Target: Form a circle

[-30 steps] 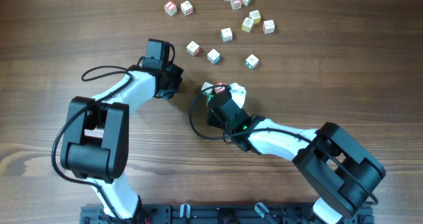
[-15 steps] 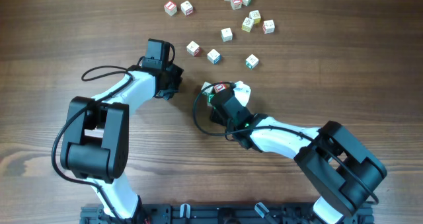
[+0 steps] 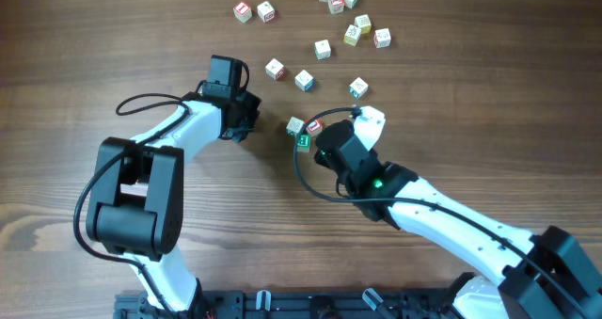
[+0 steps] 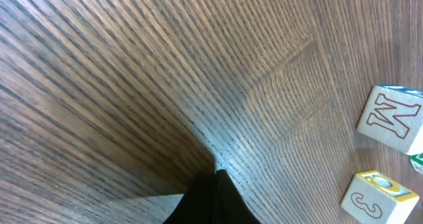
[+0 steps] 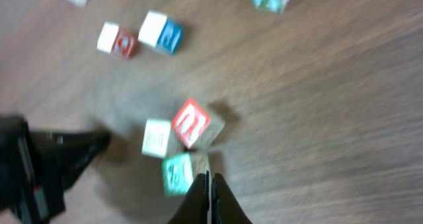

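Alphabet-cube cluster (image 3: 304, 131): three pieces, no ring formed; both claws clenched and empty.
Since a second ago the right gripper (image 5: 210, 184) has drawn off toward 2 o'clock, uncovering the cluster near the centre of the table (image 3: 75, 55). The fingertips now hover above the table, clear of the green-faced cube (image 5: 177, 174). The left gripper (image 4: 216, 181) is unmoved at the cluster's 9 o'clock. Loose cubes (image 3: 323, 48) lie scattered toward 12 and 1 o'clock. The right wrist view is blurred and its letters unreadable; the left wrist view cuts off two cubes at its edge.

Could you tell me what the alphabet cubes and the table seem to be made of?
The alphabet cubes look like pale wood with printed letters, given their light plain sides. The table shows long grain: matte wood or wood-look laminate, unclear which.
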Controlling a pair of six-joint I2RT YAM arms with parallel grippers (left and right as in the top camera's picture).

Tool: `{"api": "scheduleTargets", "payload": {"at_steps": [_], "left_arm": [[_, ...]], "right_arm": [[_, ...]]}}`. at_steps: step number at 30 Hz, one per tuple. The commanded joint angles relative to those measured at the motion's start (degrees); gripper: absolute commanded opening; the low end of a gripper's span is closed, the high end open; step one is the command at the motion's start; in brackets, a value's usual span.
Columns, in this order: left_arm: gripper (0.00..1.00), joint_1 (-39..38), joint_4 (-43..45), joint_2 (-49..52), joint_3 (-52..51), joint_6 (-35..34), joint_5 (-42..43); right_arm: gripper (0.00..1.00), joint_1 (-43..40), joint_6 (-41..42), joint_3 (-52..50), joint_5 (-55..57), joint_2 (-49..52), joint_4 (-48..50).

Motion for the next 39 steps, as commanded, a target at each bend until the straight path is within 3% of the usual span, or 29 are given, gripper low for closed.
{"api": "scheduleTargets", "payload": {"at_steps": [1,6,9,12,16,21,28,33,39], "left_arm": [[0.04,1.09,-6.05,5.27,-4.17,-0.11,-6.32],[0.04,3.50,-14.82,5.27,-4.17,-0.11,-10.56],[0.04,3.72,-18.99,5.27,-4.17,0.04,-7.10],[0.04,2.32,-17.09,5.27,-4.17,4.72,2.03],[0.04,-1.42,-10.36,5.27,-4.17,8.02,4.70],[0.04,-5.18,-6.56,5.29,-4.26,16.44,10.36],[0.04,-0.83,-10.54,5.29,-11.45,14.73,12.24],[0.04,1.46,0.04,5.27,-19.54,16.52,21.79],[0.04,1.25,3.54,5.27,-20.00,18.01,26.58]], "right_arm": [[0.05,-5.16,0.20,-0.28,2.86,0.33,-2.27],[0.05,-17.66,-0.31,-0.28,-6.16,2.95,-0.92],[0.04,-22.36,-5.33,-0.31,-15.56,8.76,5.09],[0.05,-24.02,-10.10,-0.31,-23.21,17.94,13.29],[0.04,-27.10,-13.16,-0.31,-34.05,22.32,16.79],[0.04,-27.96,-12.98,-0.31,-35.26,22.29,16.04],[0.05,-27.96,-11.91,-0.31,-34.82,22.29,16.11],[0.05,-27.96,-11.78,-0.31,-34.82,22.29,16.48],[0.04,-27.93,-11.80,-0.31,-34.82,22.29,16.81]]}}
